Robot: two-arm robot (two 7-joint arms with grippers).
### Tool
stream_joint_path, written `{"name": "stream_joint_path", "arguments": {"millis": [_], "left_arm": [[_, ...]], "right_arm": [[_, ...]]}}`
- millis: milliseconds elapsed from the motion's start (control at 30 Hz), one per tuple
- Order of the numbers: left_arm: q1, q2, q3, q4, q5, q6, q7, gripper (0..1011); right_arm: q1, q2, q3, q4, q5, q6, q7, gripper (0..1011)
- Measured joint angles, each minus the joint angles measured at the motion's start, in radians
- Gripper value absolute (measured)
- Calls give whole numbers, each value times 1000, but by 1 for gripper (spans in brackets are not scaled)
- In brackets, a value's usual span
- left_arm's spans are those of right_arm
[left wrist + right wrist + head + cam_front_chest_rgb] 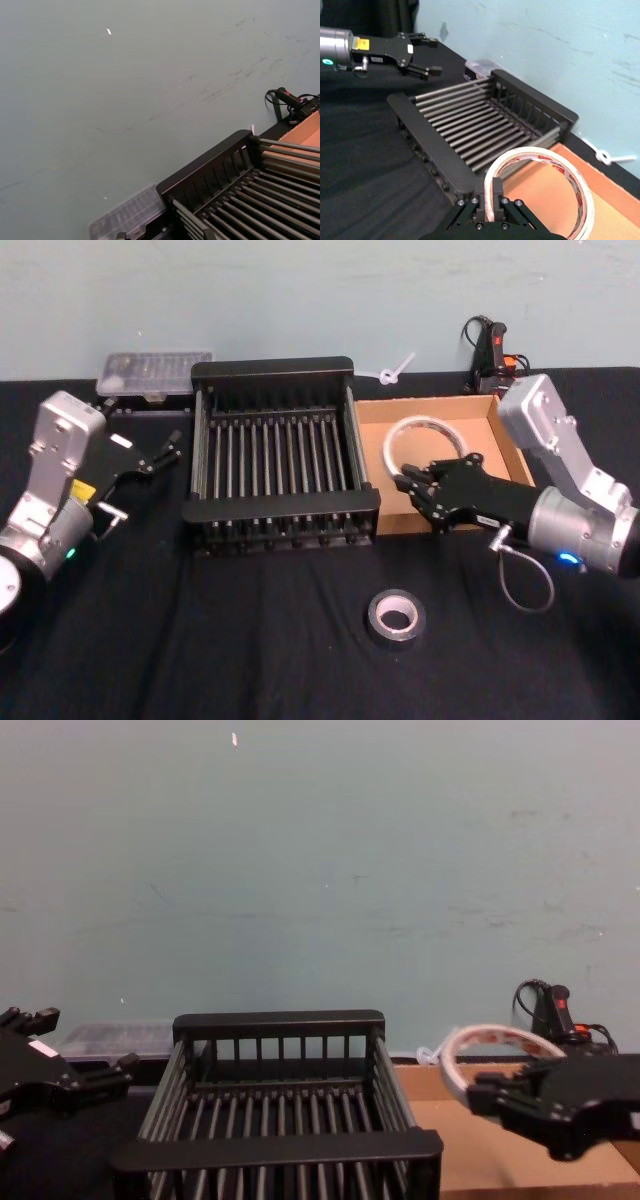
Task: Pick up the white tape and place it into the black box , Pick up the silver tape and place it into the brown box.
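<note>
Now mid-carry with the white tape (541, 152): pinched by its band between the fingers of the right gripper (415, 482), one finger inside the hollow, roll held tilted and clear of any surface. Hangs above the brown box (505, 445), over the corner nearest the black box (272, 368). Judged as the first step, lifted but not yet delivered. Next move likely calls for a short sideways carry toward the robot's left, high enough to pass the crate's thick rim, then a lowering onto the barred floor and a release. Some risk of clipping that rim, given how close the roll hangs to it.

Nothing resting in the black box, bars bare. Nothing lying on the brown box's floor either.

Silver tape (396, 638) flat on the counter (250, 640), in front of both boxes, untouched and waiting for its turn.

Left gripper (165, 450) idle just beside the crate's left wall, fingers spread, empty.
</note>
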Motion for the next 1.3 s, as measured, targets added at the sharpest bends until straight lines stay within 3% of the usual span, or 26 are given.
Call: {"name": "stream_joint_path", "arguments": {"millis": [933, 1300], "left_arm": [[0, 0, 0, 0, 0, 0, 0, 1001], [0, 0, 0, 0, 0, 0, 0, 1002]], "right_arm": [[217, -133, -168, 161, -8, -41, 84, 95], [276, -186, -204, 256, -29, -52, 84, 95]]}}
